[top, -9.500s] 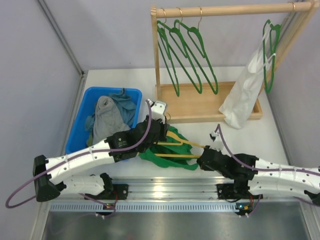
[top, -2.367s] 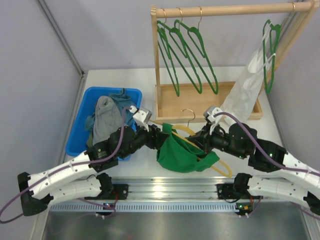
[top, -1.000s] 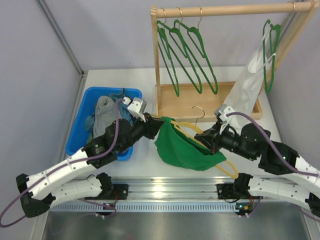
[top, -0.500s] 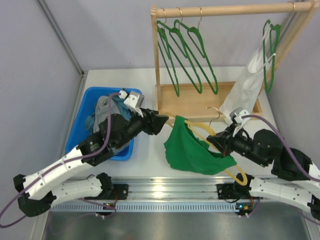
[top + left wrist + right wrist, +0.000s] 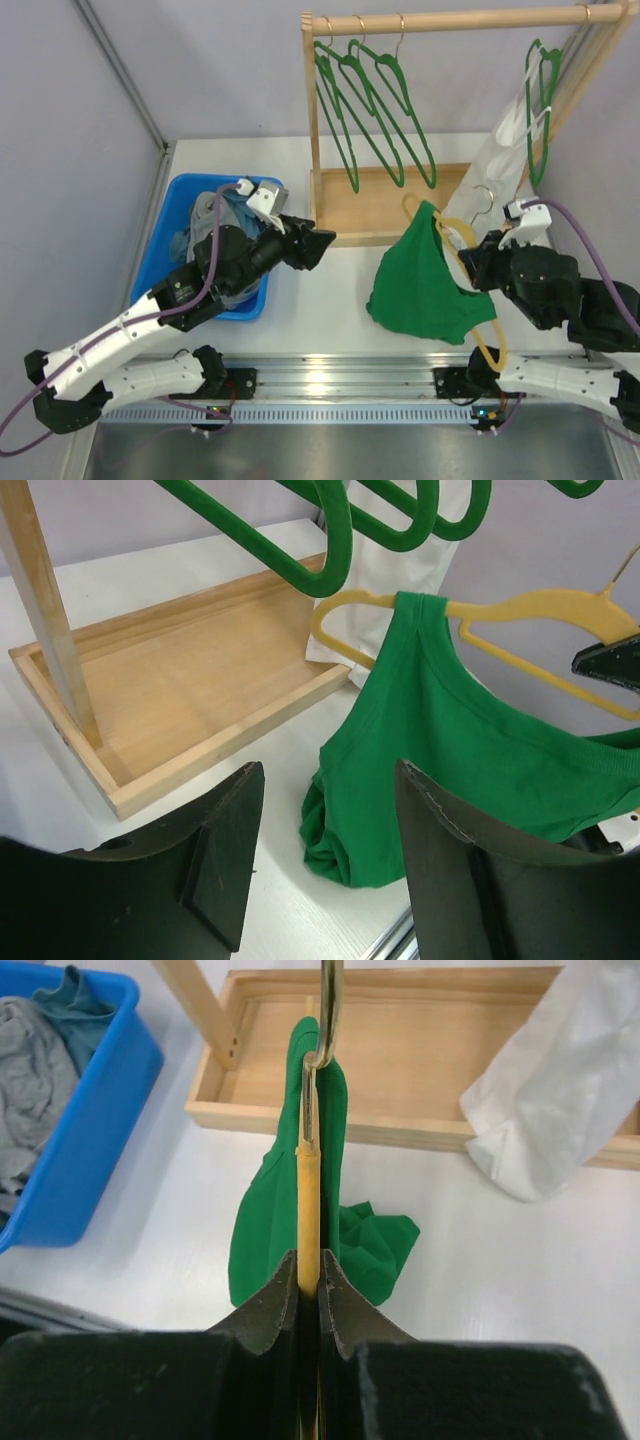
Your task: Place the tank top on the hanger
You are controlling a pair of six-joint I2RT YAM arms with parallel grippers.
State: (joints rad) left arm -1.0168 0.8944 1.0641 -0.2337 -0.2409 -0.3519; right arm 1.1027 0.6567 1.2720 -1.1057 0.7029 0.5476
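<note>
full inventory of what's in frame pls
bright green sleeveless fabric tank top: 1, green, hanging from the yellow hanger, table right
thin yellow plastic hanger: 1, yellow, in right tool
wooden clothes rack: 1, light wood, table rear
dark green hangers: at least 4, on the rail
white garment: 1, white, rail's right end
blue plastic bin: 1, blue, table left
grey and teal clothes: pile, in bin
white table: 1
left tool: open, empty
right tool: shut on hanger
</note>
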